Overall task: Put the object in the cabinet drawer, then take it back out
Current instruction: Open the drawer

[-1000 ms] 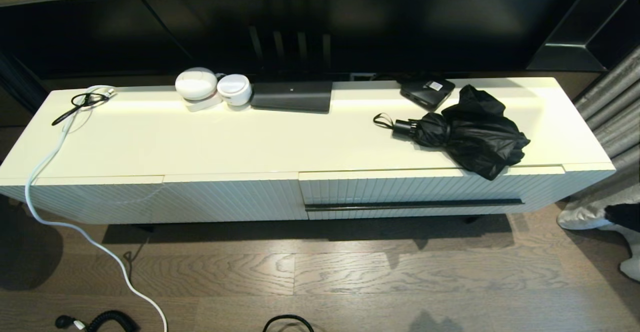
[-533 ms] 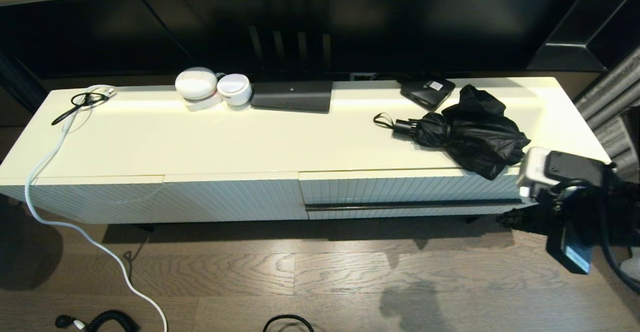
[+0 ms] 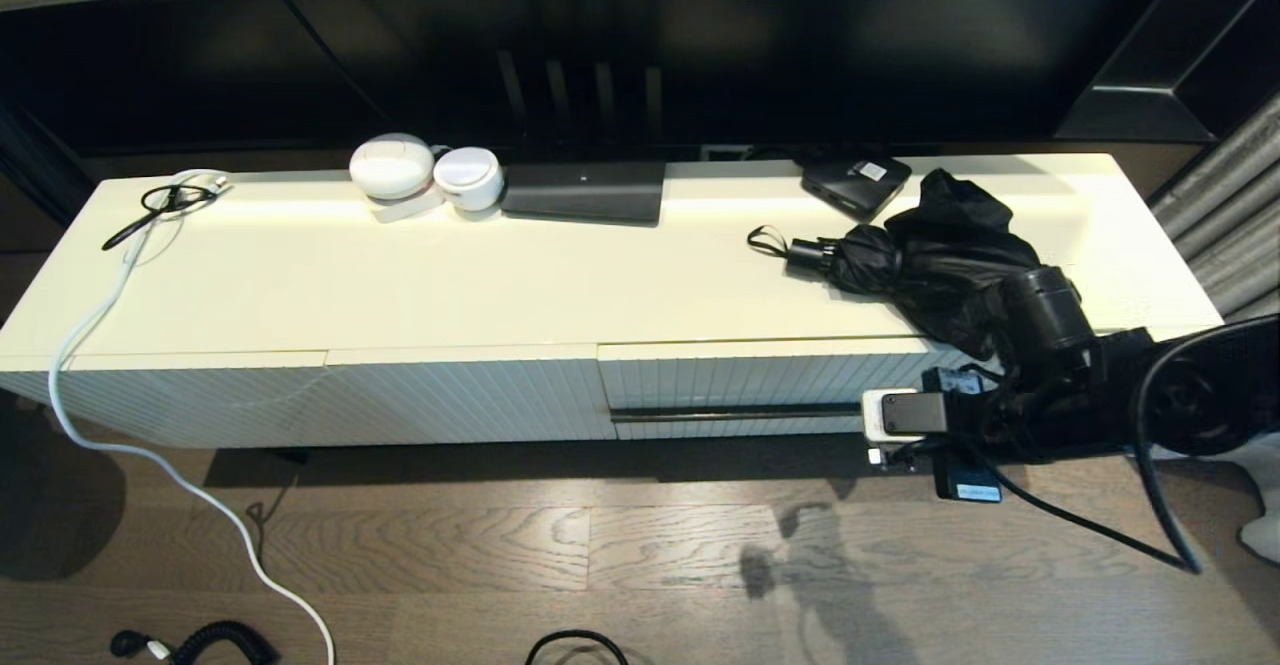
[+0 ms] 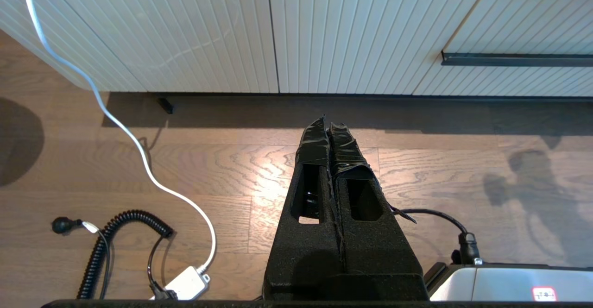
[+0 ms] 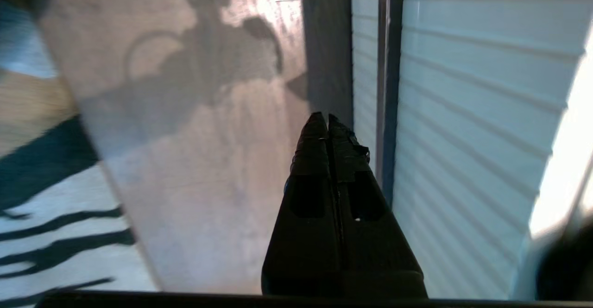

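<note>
Looking along the cream counter (image 3: 500, 285) from its left end, you see a white cable (image 3: 90, 325) trailing off the top to the wood floor (image 3: 600, 545), then two round white gadgets (image 3: 425, 177) and a flat dark slab (image 3: 584, 192) lined up against the back edge. Your left hand (image 4: 328, 125) is out of the head view; its own camera shows it hanging low over the floor in front of the ribbed white panel (image 4: 185, 30), fingers pressed together and empty. Farther right, a flat black box (image 3: 855, 183) with a white label sits at the back, and just in front of it lies the black umbrella (image 3: 930, 260), on the counter top, rumpled fabric reaching the front edge, short handle and wrist loop pointing left. Below it the cabinet drawer (image 3: 740, 380) is closed, its thin black handle bar (image 3: 735, 412) running across the ribbed front. Your right arm (image 3: 1050, 315) comes in from the right, crossing in front of the umbrella's fabric, with the wrist at the drawer front. Seen from the wrist, your right hand (image 5: 328, 118) is just beside the handle bar, fingers closed on nothing; whether it touches the bar cannot be told.
</note>
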`<state>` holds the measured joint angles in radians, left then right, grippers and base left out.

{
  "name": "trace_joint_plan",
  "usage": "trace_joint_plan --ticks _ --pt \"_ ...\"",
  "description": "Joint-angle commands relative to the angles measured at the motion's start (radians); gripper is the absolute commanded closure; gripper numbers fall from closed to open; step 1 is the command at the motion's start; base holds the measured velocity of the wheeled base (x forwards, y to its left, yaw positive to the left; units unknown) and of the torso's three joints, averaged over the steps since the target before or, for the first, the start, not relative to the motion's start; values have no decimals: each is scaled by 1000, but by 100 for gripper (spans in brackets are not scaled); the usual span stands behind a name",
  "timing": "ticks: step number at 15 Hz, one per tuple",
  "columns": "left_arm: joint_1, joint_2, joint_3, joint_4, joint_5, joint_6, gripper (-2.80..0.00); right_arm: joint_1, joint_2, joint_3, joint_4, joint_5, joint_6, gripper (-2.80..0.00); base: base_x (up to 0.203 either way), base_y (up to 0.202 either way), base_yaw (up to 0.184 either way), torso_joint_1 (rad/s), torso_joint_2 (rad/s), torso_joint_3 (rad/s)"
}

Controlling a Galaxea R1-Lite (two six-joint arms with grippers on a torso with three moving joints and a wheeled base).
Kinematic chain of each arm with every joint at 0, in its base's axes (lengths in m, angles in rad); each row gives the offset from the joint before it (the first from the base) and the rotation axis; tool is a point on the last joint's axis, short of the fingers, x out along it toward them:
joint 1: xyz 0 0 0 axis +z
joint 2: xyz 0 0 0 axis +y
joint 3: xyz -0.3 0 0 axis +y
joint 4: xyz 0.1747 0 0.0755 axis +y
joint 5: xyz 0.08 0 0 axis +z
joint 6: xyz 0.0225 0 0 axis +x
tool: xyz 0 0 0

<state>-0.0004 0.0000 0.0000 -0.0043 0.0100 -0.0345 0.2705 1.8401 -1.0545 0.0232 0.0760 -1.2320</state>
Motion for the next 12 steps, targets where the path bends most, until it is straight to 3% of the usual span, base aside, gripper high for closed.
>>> trace_joint_plan --ticks 1,7,12 --pt "0 -1 2 0 1 -1 0 0 101 -4 -71 0 -22 0 0 0 0 0 0 0" --pt "0 0 2 0 1 -1 0 -1 250 35 -419 1 -93 0 0 0 0 0 0 0" --pt "0 0 2 0 1 1 0 -1 300 77 -611 1 -172 0 0 0 0 0 0 0"
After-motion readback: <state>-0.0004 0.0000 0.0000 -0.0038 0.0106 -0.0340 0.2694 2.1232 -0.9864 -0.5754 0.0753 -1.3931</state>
